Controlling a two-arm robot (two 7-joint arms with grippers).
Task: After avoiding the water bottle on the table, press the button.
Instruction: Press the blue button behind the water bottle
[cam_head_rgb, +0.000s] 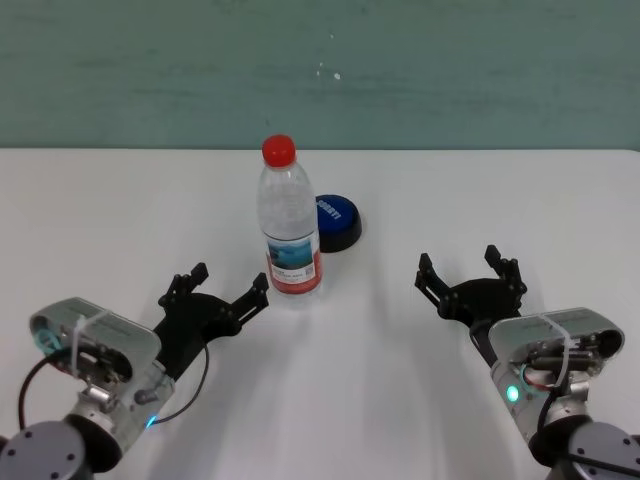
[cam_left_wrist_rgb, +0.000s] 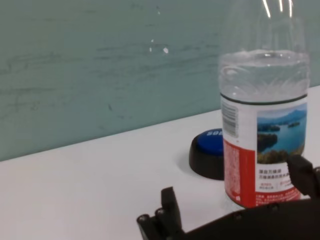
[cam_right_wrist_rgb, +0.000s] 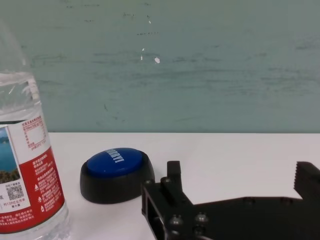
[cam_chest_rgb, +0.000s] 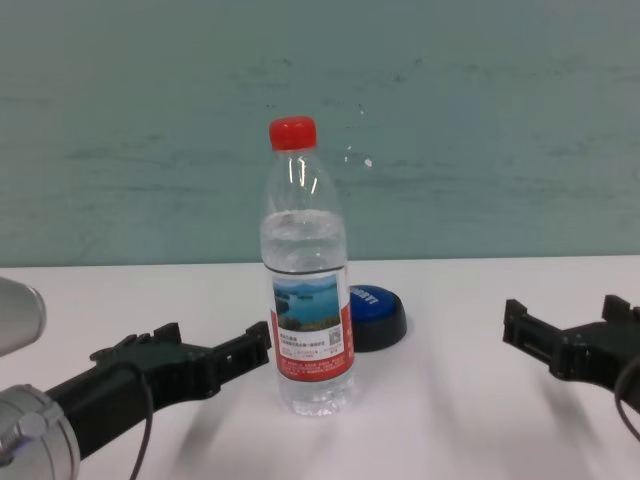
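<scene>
The water bottle (cam_head_rgb: 287, 222) stands upright on the white bench (cam_head_rgb: 100, 220), the blue button (cam_head_rgb: 336, 222) just behind it. The left end effector (cam_head_rgb: 228, 284) gapes wide beside the bottle; the right end effector (cam_head_rgb: 470, 272) spreads wide, well apart.

A flat teal-green painted wall (cam_head_rgb: 450, 70) stood behind the work surface, filling the upper part of the head view and most of the chest view. Its surface looked streaky, with faint darker horizontal brush marks running across it. A few small white chips or specks (cam_head_rgb: 337, 75) showed in the paint near the middle of the wall, one larger than the others, with tinier dots just above it. The same white specks (cam_right_wrist_rgb: 157, 60) appeared in the right wrist view, alongside some small dark scuffs lower down.
</scene>
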